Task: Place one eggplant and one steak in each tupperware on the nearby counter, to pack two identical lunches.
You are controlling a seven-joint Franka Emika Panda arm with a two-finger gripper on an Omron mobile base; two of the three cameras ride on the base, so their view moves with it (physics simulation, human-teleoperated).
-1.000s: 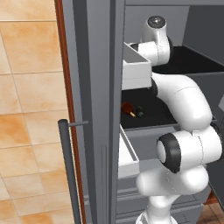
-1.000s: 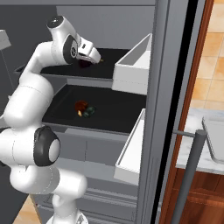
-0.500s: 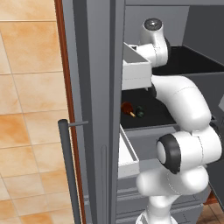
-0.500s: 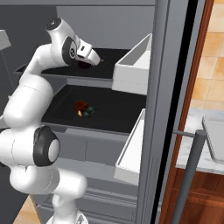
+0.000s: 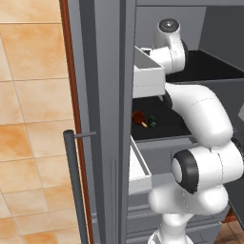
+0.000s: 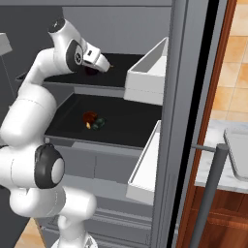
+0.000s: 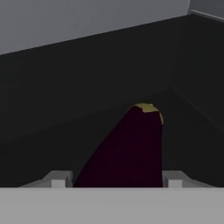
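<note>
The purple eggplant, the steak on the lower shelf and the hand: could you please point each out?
purple eggplant [image 7: 129, 151]: hand view, middle of its dark body.
steak [image 6: 89, 117]: right base view, its reddish-brown top.
hand [image 6: 107, 67]: right base view, at its fingertips.

The fridge has 2 dark shelves. On the upper shelf [image 6: 127, 63] lies a purple-black eggplant [image 7: 127, 153], long and dark with a yellowish tip, resting toward the back left of the shelf in the right base view. On the lower shelf [image 6: 131, 121] lie 2 small things close together: a reddish-brown steak [image 6: 89, 117] with a pale orange stub and, just beside it on the right in that view, a smaller dark teal-grey eggplant [image 6: 100, 123]. At the far right, the marbled counter [image 6: 213, 164] carries a pale grey-white tupperware [image 6: 236, 155]
</note>
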